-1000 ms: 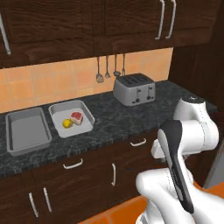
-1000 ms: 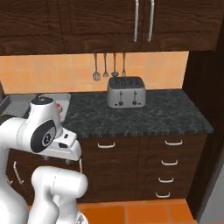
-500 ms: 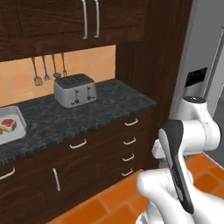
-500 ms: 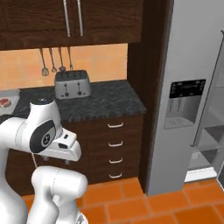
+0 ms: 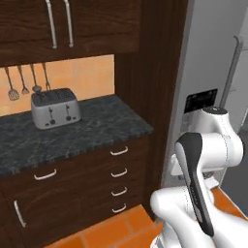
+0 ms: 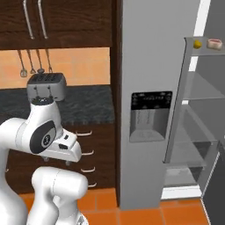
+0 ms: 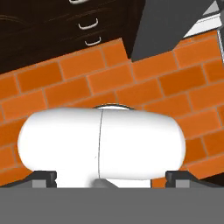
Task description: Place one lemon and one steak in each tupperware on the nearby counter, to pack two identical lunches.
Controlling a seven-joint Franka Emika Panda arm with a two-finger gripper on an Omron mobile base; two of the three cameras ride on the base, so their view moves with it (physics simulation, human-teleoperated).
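On the fridge's top shelf (image 6: 200, 40) sit a lemon (image 6: 197, 44) and a steak (image 6: 215, 43), well apart from the desk (image 5: 72, 133). With the pincer (image 7: 111, 177) spread apart and empty, reach high, squaring up to one item before closing.

The arm (image 5: 203, 160) is glossy white with rounded, bulbous links, a dark grey joint band and a round grey joint cap
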